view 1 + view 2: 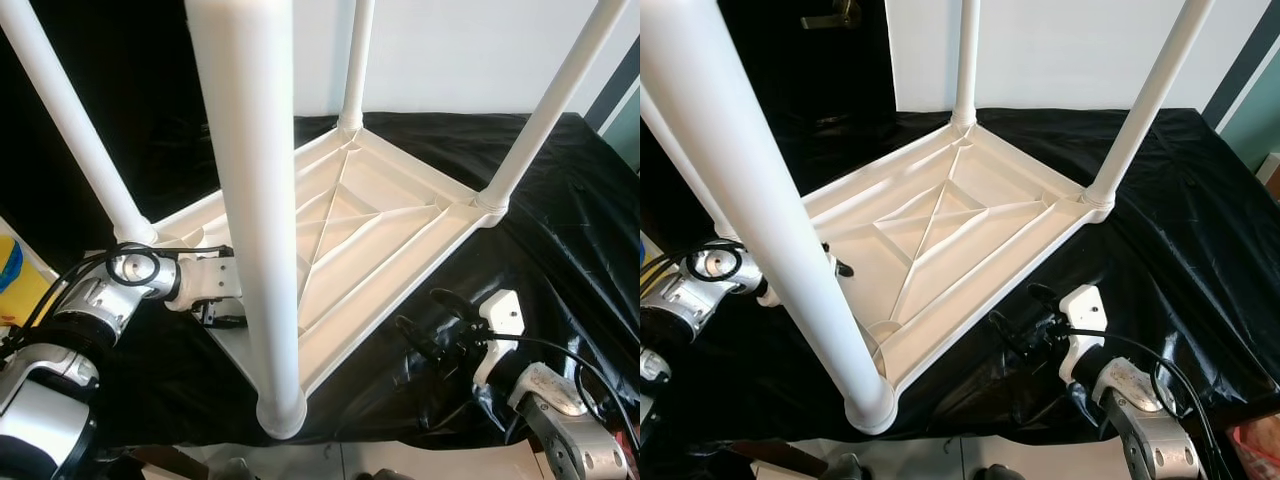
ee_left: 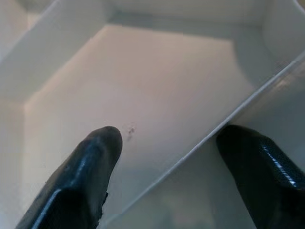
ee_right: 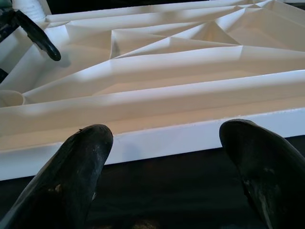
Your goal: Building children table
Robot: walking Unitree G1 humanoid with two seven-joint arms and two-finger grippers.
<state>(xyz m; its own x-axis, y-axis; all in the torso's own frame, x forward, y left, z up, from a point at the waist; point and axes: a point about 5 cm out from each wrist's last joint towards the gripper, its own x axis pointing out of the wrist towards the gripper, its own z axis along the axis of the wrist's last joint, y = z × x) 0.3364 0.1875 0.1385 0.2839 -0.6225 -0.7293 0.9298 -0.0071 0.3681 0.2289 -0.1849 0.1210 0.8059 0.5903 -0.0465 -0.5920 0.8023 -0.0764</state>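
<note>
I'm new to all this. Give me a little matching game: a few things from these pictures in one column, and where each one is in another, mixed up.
Things:
1. left gripper
2. right gripper
3. white legs
4. black cloth

Places:
A. spread under the upturned table
B. sticking up from the table's corners
C. at the table's edge, fingers either side of a rib
D. just off the table's near edge, above the cloth

Pairs: 1-C, 2-D, 3-B, 4-A

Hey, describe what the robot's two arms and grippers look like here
Both arms are silver metal with black cables looping along them. The left gripper has a white housing and long black fingers. The right gripper has a white block at its wrist, and its rounded black fingers look scuffed.
</note>
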